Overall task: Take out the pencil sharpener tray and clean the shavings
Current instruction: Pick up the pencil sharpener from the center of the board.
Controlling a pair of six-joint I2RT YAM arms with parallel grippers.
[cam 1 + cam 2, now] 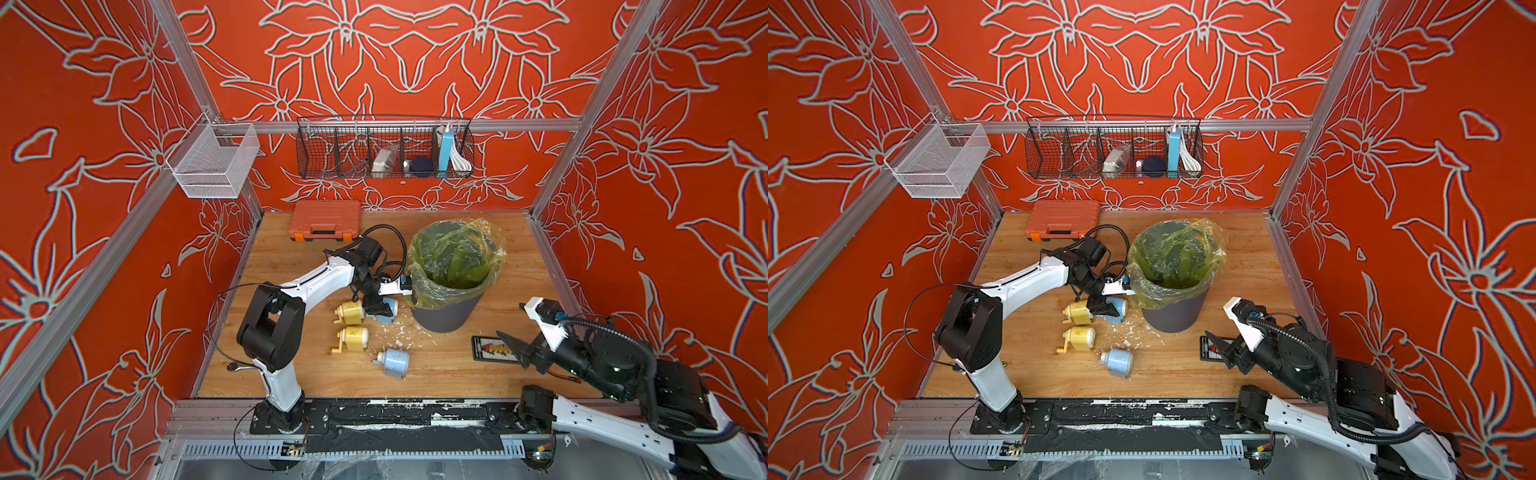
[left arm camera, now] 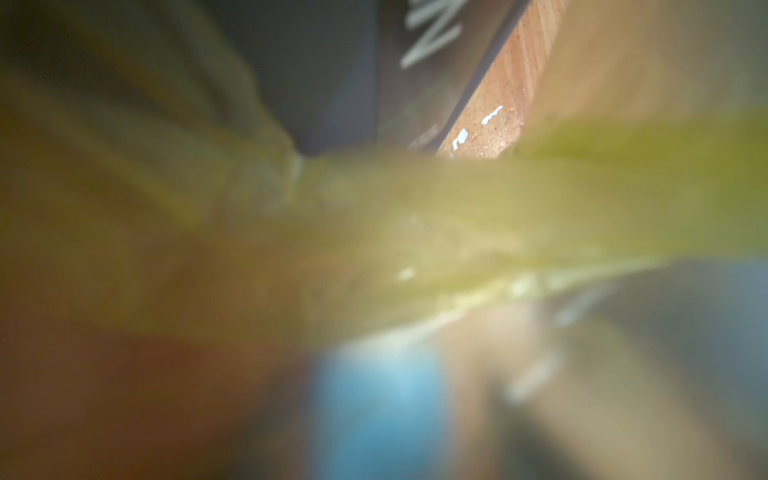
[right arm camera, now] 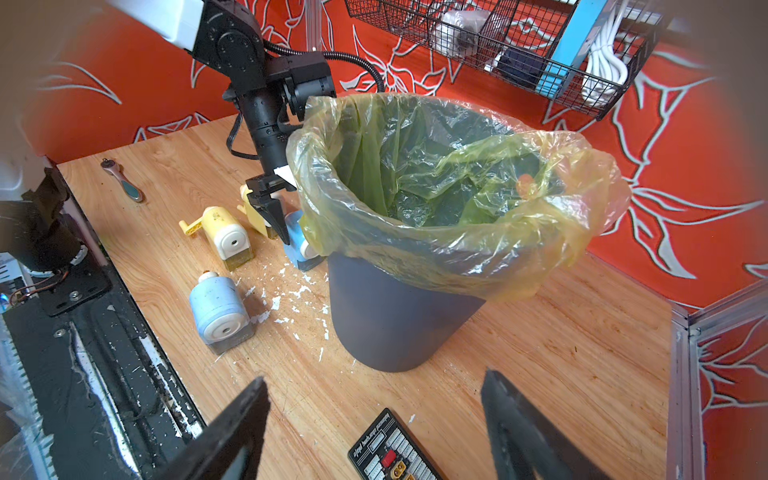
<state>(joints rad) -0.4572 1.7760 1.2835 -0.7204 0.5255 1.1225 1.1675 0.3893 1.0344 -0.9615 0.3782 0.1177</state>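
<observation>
Across both top views, beside a dark grey round bin (image 1: 451,318) with a yellow-green plastic liner (image 1: 453,253), the left gripper (image 1: 380,308) reaches down at a pale blue plastic crank sharpener (image 1: 390,313). Pale whitish shavings (image 1: 401,332) lie scattered on the wooden table (image 1: 457,374) between bin and sharpeners, and the right gripper (image 1: 513,349) hovers over a black printed card (image 1: 484,347), well apart from them. The left wrist view is almost all blur, with liner against the lens and a few of the shavings (image 2: 459,138) on bare wood beside the bin wall; whether this claw is wide or clamped I cannot tell. From the right wrist view, the right claw's fingers (image 3: 249,415) stand wide with nothing between them, and the tray (image 3: 227,341) of the nearer blue sharpener (image 3: 216,305) looks still seated. By my reading no tray is out yet, so both the emptying and the sweeping of the spill remain.
</observation>
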